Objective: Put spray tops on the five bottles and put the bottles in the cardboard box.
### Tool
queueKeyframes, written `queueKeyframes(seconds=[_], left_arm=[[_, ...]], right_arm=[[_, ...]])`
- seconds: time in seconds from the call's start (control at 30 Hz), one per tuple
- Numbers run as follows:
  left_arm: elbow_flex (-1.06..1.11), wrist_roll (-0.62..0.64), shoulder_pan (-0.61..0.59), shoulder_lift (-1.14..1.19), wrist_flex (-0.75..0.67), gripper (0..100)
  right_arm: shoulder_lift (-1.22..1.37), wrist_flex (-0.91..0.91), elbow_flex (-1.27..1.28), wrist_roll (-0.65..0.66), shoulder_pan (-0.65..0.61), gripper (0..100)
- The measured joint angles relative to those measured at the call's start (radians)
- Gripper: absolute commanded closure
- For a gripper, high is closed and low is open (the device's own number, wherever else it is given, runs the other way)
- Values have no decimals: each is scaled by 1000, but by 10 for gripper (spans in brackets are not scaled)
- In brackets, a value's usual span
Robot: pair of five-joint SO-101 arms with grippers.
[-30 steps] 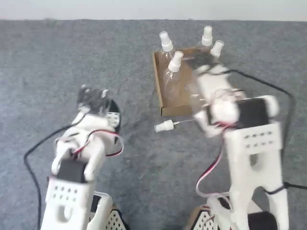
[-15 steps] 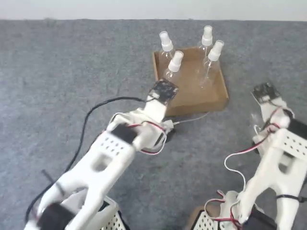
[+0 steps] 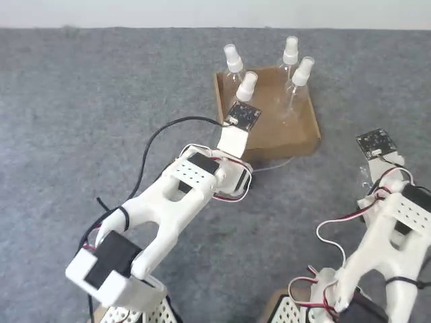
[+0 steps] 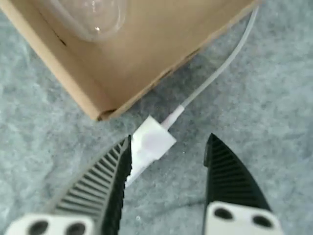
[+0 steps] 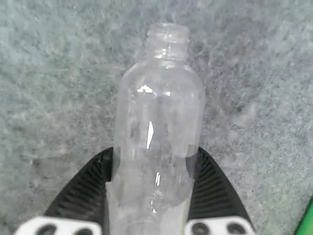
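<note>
1 white plastic spray top (image 4: 152, 142): framed by left gripper (image 4: 170, 139), jaws parted.
1 clear uncapped bottle (image 5: 156, 107): clamped by right gripper (image 5: 153, 152).

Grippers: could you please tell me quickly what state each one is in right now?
Left gripper: open, with the loose spray top between its jaws.
Right gripper: closed on the uncapped bottle.

High cam: overhead, down on table (image 3: 67, 101). Wrist cams: v. close, facing down. Left + high share cardboard box (image 4: 146, 63).
</note>
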Motion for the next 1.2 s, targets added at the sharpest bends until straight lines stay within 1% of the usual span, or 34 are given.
queueKeyframes(seconds=[0.1, 0.2, 0.3, 0.4, 0.47, 0.67, 0.77, 0.83, 0.93, 1.07, 1.13, 1.2], left_arm=[[-3, 6, -6, 0, 0, 803], [-3, 6, -31, 0, 0, 808], [-3, 6, -66, 0, 0, 808], [17, -8, -101, 0, 0, 809], [32, -31, -124, -2, -2, 810], [41, -55, -140, -2, -2, 812], [41, -61, -140, -2, 0, 812], [41, -61, -140, -3, 26, 812], [55, -61, -144, 0, 66, 812], [117, -66, -143, -80, 81, 812], [164, -66, -143, -158, 81, 812], [213, -66, -143, -253, 81, 811]], right_arm=[[26, -25, 0, 0, 0, 980], [120, -91, 0, -3, 0, 978], [235, -147, -3, -38, 0, 977], [316, -167, -52, -64, 2, 974], [347, -170, -80, -69, 2, 939], [354, -170, -89, -72, -2, 701], [356, -170, -89, -74, -2, 618], [356, -170, -89, -74, -2, 597], [356, -170, -89, -74, -2, 591], [356, -157, -110, -75, -2, 593], [331, -91, -152, -75, 0, 593], [276, 25, -207, -75, -14, 594]])
